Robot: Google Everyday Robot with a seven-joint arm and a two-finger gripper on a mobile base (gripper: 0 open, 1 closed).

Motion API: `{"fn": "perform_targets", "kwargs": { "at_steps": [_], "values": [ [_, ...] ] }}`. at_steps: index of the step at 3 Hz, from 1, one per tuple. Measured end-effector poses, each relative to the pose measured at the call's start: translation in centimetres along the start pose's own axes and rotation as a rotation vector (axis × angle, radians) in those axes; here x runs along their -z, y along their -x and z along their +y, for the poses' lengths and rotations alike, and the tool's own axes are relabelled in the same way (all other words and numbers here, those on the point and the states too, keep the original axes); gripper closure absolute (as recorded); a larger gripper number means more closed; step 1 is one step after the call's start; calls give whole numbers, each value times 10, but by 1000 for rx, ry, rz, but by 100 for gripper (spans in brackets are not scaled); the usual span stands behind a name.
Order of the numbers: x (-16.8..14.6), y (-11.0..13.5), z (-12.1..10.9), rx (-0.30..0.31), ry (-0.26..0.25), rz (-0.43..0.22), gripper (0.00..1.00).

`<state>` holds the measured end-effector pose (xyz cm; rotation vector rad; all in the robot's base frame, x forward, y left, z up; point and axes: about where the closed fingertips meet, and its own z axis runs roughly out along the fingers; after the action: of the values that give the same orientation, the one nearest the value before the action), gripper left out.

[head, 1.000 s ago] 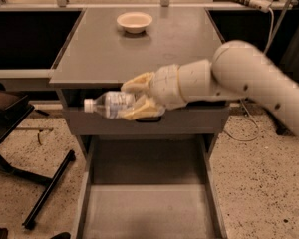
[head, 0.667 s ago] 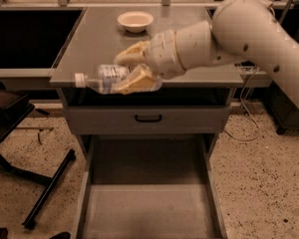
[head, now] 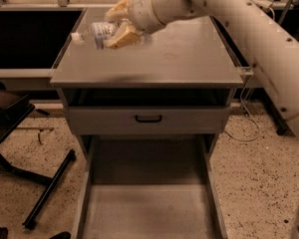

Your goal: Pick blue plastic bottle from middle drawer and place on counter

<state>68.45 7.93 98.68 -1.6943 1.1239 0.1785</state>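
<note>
Bottle [head: 92,34] is lying sideways in the gripper [head: 108,30], and the two yellowish fingers [head: 123,37] are clamping it across its body, one above and one below, so the grasp is closed on the bottle. The white cap is poking out to the left of the fingers, and the clear body is running back between them toward the wrist. The pale arm [head: 224,9] is reaching in from the upper right, its thick forearm sloping down off the right edge. Beneath the gripper the grey counter [head: 169,59] is spreading out, with most of its top lying to the gripper's right and in front of it. The gripper is hanging over the rear left part, and a soft dark shadow is sitting on the top near the front edge, below the fingers. I cannot tell for sure whether the bottle is touching the top, though it is looking raised off it. Well below the gripper, under the counter's front lip, a grey drawer front [head: 189,119] with a black handle [head: 148,118] is facing me. Lower again, the drawer [head: 147,210] is standing pulled out toward me, its flat floor showing between thin side walls. Far down to the gripper's left, black metal legs [head: 47,189] are resting on the speckled floor [head: 259,183], and just left of the gripper a dark bench [head: 30,39] is running alongside the counter.
</note>
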Motion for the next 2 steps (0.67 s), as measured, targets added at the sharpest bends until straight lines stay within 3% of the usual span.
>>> {"fn": "perform_targets", "kwargs": {
  "at_steps": [1, 2],
  "values": [
    [-28, 28, -16, 50, 0, -25, 100],
    [-29, 28, -16, 49, -1, -26, 100]
  ]
}}
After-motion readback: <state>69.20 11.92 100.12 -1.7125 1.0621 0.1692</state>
